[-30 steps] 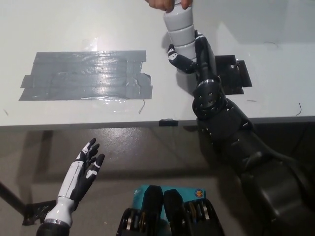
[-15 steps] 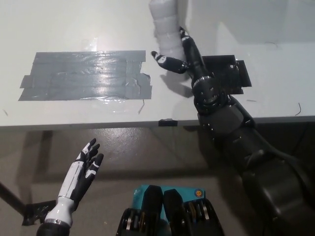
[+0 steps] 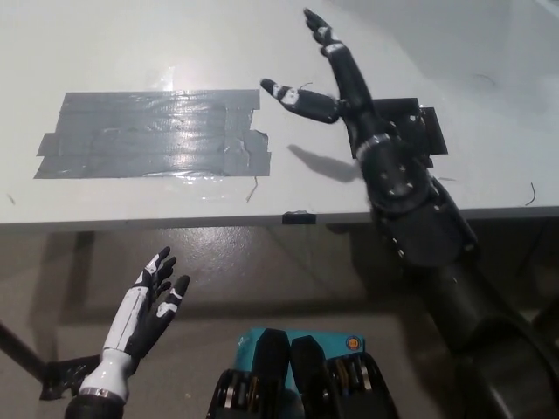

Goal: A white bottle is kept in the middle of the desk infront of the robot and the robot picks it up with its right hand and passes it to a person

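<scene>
Right robot hand (image 3: 336, 83) now spread wide and empty above the desk (image 3: 131, 52), bottle gone.

The black right arm reached in from the lower right, forearm stretched forward and up, its right hand (image 3: 336, 87) empty with fingers (image 3: 293, 96) spread wide apart. The white left hand (image 3: 150, 301) rested low at the lower left, palm up, fingers loosely apart
</scene>
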Action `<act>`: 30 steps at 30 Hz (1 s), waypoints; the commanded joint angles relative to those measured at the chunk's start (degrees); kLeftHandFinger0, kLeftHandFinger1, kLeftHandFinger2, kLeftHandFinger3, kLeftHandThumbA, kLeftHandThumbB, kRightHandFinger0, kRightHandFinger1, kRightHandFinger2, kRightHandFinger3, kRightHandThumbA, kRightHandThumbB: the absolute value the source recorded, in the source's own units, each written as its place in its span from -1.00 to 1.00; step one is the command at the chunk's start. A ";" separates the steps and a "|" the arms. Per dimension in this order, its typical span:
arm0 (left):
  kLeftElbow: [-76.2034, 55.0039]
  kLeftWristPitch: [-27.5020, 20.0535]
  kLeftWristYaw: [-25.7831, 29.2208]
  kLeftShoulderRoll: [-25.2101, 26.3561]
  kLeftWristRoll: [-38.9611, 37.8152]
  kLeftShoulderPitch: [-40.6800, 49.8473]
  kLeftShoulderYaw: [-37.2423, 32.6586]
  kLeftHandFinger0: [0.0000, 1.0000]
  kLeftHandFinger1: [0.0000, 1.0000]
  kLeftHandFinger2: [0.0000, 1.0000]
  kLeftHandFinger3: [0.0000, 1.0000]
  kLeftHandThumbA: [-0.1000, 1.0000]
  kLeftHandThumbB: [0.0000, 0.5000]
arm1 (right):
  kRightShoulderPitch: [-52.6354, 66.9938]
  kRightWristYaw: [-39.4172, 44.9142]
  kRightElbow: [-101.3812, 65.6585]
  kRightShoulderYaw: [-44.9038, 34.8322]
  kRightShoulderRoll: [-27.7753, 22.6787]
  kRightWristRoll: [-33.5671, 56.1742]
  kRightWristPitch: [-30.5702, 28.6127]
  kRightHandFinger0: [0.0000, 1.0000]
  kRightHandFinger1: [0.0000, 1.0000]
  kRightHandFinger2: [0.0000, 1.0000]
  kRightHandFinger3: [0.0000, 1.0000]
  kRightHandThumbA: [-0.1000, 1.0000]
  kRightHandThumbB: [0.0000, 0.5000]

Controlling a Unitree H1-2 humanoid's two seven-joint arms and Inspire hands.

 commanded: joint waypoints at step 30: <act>0.83 -2.32 -0.08 0.35 -0.06 -3.03 0.13 1.00 1.00 1.00 1.00 0.55 -1.00 | 37.63 8.64 -30.28 -2.63 -8.64 7.40 -1.47 1.00 1.00 1.00 1.00 0.49 -0.07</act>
